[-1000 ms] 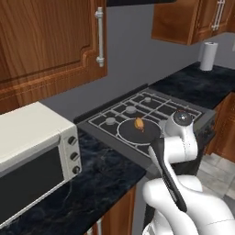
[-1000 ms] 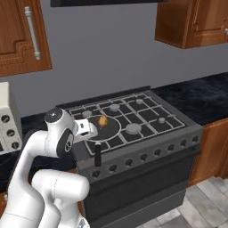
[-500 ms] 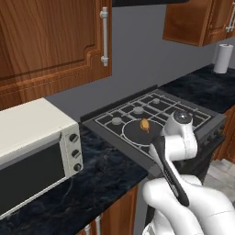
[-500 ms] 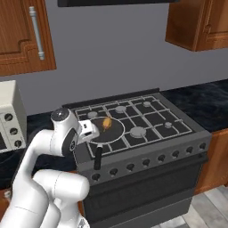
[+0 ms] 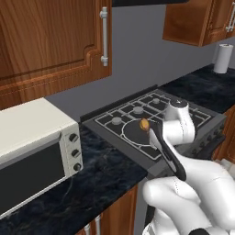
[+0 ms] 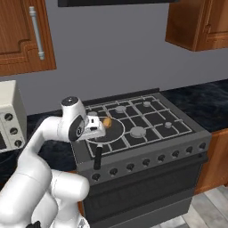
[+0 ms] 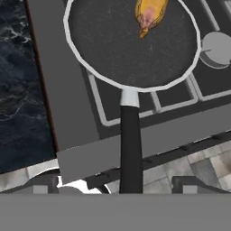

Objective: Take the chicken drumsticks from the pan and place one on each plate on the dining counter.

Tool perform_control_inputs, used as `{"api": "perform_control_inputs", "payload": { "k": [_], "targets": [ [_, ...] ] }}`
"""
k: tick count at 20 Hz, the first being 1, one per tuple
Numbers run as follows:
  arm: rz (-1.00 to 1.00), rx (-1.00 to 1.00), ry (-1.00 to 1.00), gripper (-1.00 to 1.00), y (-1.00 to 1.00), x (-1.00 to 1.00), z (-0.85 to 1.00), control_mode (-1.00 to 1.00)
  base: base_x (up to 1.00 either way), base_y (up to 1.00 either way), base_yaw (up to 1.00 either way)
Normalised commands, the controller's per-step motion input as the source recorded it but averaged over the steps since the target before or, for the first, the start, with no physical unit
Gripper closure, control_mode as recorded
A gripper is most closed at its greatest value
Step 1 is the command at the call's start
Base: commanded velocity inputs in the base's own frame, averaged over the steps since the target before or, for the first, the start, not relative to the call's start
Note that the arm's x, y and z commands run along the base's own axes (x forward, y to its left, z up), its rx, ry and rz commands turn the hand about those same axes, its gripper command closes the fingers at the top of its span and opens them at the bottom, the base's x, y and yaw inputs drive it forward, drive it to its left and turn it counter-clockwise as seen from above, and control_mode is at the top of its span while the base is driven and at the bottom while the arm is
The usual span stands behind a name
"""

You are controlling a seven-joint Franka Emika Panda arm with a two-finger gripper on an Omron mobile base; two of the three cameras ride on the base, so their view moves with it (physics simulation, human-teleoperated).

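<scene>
One golden-tan chicken drumstick (image 7: pixel 151 11) (image 5: pixel 144 124) (image 6: pixel 107 121) lies at the far side of the pan (image 7: pixel 122 49) (image 5: pixel 134 132) (image 6: pixel 110 132). The round dark pan sits on the stove's front left burner. Its black handle (image 7: pixel 131 149) (image 6: pixel 97 156) points out over the stove's front edge. My gripper (image 7: pixel 119 185) (image 6: pixel 98 130) hovers above the handle, near the pan's rim. It is open, with the fingertips (image 7: pixel 45 184) wide apart and nothing between them. The plates and the dining counter are out of view.
The stove (image 6: pixel 147 118) (image 5: pixel 183 108) is set in a black marble counter (image 5: pixel 92 183). A cream toaster oven (image 5: pixel 32 147) (image 6: pixel 6 120) stands left of it. A paper towel roll (image 5: pixel 223 58) is at the far right. Wooden cabinets (image 5: pixel 50 36) hang overhead.
The base shifted a little a second ago, sliding the scene slightly right in both base views, then settled. The arm has changed its pose over the pan, and the gripper stays open.
</scene>
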Motion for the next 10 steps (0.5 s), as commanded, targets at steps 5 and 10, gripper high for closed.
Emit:
{"api": "perform_control_inputs", "payload": {
  "k": [5,10],
  "targets": [
    [-0.04,0.06,0.01,-1.00,-0.18,0.76,0.19,-1.00,0.00,0.00,0.00],
    [0.00,0.02,0.01,-1.00,-0.03,0.88,-0.02,-1.00,0.00,0.00,0.00]
  ]
}}
